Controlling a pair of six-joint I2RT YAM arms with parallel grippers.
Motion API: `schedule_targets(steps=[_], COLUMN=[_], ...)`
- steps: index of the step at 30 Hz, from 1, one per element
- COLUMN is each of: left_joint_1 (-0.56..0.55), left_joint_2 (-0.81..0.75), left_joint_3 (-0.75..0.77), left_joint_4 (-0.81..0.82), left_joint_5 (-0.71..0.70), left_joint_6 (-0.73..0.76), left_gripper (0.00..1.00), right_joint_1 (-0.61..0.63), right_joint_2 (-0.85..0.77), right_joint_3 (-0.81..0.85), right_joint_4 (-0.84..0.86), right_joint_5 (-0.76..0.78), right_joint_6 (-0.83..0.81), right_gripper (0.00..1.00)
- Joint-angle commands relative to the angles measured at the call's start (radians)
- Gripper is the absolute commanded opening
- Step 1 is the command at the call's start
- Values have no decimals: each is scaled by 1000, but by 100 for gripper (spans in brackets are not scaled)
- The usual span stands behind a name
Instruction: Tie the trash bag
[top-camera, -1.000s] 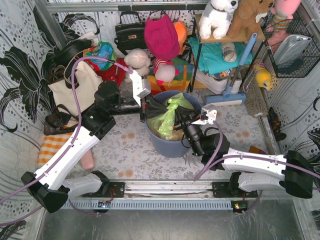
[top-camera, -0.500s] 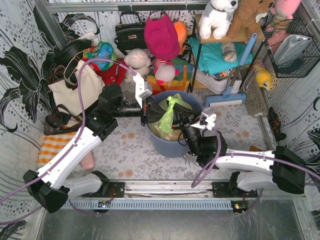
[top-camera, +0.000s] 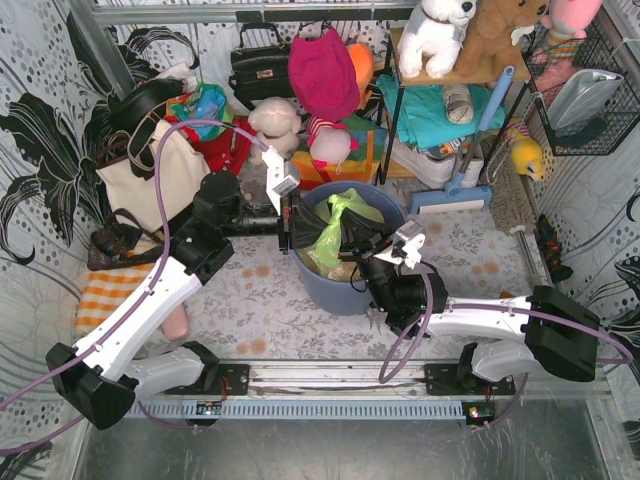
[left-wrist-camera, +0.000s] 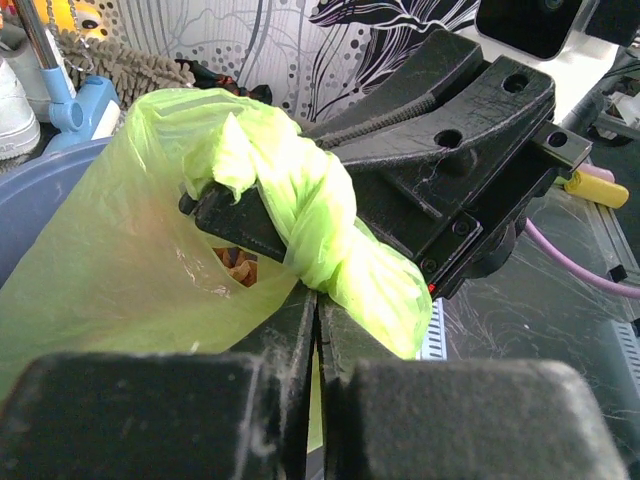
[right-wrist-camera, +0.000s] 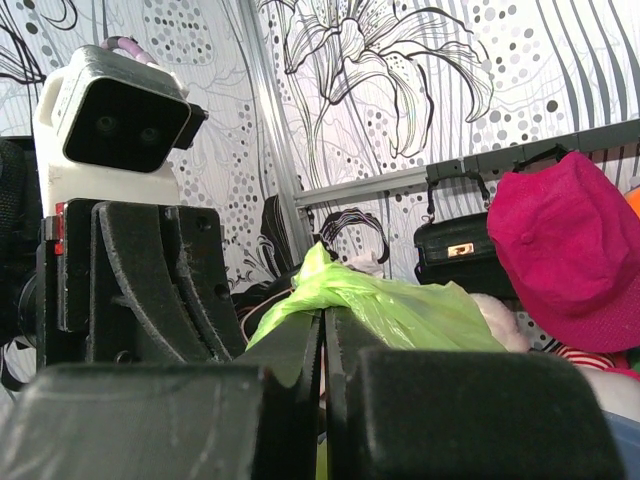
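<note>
The light-green trash bag (top-camera: 336, 226) sits in the round blue-grey bin (top-camera: 345, 288), with tan paper showing through it (left-wrist-camera: 235, 262). Its top is gathered into a twisted rope (left-wrist-camera: 320, 215). My left gripper (top-camera: 291, 222) reaches in from the bin's left rim. Its jaws (left-wrist-camera: 318, 300) stand almost together with a sliver of green plastic pinched between them. My right gripper (top-camera: 357, 250) comes from the bin's right side and is shut on the plastic (right-wrist-camera: 323, 318). The twist wraps over the right fingers (left-wrist-camera: 240, 222). The two grippers are nearly touching above the bin.
Behind the bin are stuffed toys (top-camera: 275, 120), a pink hat (top-camera: 322, 70), a black handbag (top-camera: 258, 68) and a shelf with cloths (top-camera: 430, 110). A blue mop (top-camera: 470, 150) leans at the right. A tote bag (top-camera: 150, 170) and an orange checked cloth (top-camera: 100, 290) lie left.
The right arm has shifted slightly left, but its gripper is in much the same place over the bin. The bag's top is still gathered between the two grippers. The left gripper has barely shifted.
</note>
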Motion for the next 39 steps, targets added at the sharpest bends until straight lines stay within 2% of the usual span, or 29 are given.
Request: schedule_targets(steps=[1, 3, 6, 8, 10, 19, 25, 31, 34, 39], left_joint_1=[-16, -16, -15, -16, -15, -15, -16, -14, -14, -14], left_joint_2=[-36, -46, -73, -98, -122, -188, -119, -14, 17, 7], left_joint_3=[5, 13, 47, 61, 71, 78, 162, 231, 260, 243], left_joint_4=[166, 162, 57, 2, -15, 31, 2, -45, -81, -46], left_joint_5=[80, 70, -11, -113, -189, -441, -653, -621, -593, -555], left_joint_6=[-61, -62, 10, 49, 65, 6, -163, -324, -338, -368], left_gripper=[13, 23, 42, 49, 51, 54, 56, 55, 54, 56], right_joint_1=[3, 3, 3, 3, 3, 3, 3, 3, 3, 3], right_joint_2=[15, 8, 3, 0, -3, -4, -1, 4, 5, 23], right_joint_3=[13, 14, 12, 10, 9, 10, 18, 38, 47, 72], right_joint_4=[-4, -31, -51, -52, -53, -51, -48, -36, -17, 10], right_joint_5=[-25, -38, -57, -62, -62, -61, -69, -86, -88, -91], right_joint_6=[-18, -13, -2, 4, 6, 5, -7, -20, -35, -76], right_gripper=[0, 0, 0, 0, 0, 0, 0, 0, 0, 0])
